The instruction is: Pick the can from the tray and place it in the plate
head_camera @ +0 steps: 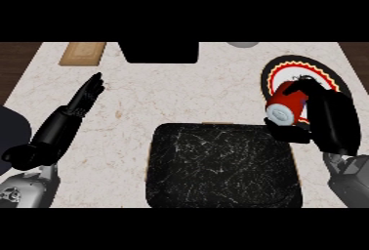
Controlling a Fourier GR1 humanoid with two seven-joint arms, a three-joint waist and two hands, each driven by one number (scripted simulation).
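Single head view, steeply down onto counter (130,102).

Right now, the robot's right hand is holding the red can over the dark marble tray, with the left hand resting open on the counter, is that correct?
Not quite: in the head view the right robot hand holds the red can over the black round plate with a red and yellow rim, beside the dark marble tray. The left robot hand does rest open.

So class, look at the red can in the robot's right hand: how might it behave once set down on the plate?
The red can looks round-sided and is held tilted, so laid on its side it would probably roll. The right hand curls its fingers round it without visible denting, suggesting it is stiff. The plate seems shallow, so its rim may barely stop a rolling can.
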